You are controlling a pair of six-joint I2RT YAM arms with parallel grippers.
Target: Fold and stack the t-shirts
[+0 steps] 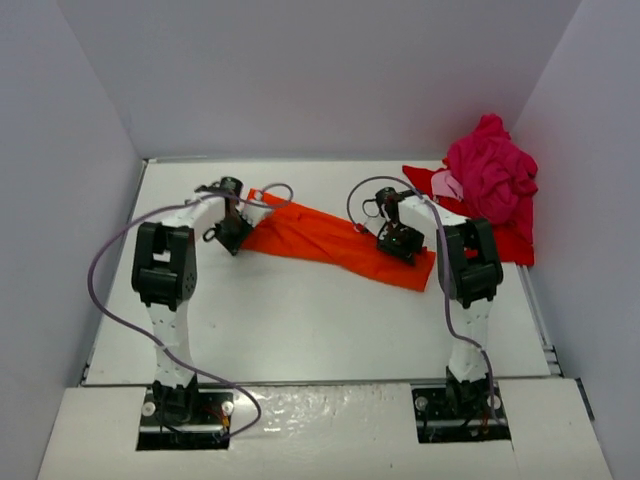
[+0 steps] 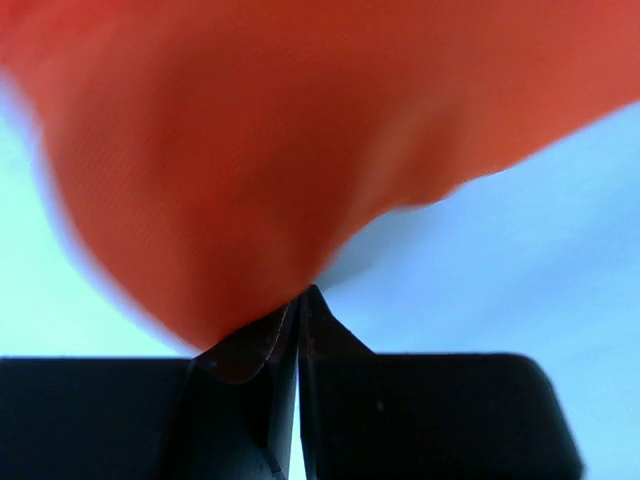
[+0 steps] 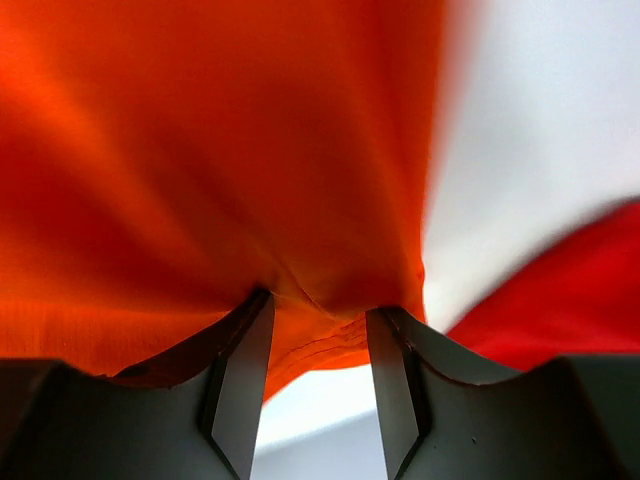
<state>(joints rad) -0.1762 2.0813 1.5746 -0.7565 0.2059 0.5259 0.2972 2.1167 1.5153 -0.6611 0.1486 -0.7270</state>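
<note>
An orange-red t-shirt (image 1: 320,240) lies drawn out in a long band across the middle of the white table (image 1: 300,330). My left gripper (image 1: 238,226) is shut on its left end; in the left wrist view the cloth (image 2: 250,150) runs into the closed fingertips of the gripper (image 2: 300,297). My right gripper (image 1: 398,241) holds the right end, with a bunched fold of cloth (image 3: 200,150) pinched between the tips of the gripper (image 3: 320,310), the jaws partly apart. A magenta-pink t-shirt (image 1: 490,172) sits crumpled on a red t-shirt (image 1: 515,240) at the back right.
White walls close in the table on the left, back and right. The red t-shirt (image 3: 570,290) shows just right of my right fingers. Both arms' cables loop over the table near the grippers.
</note>
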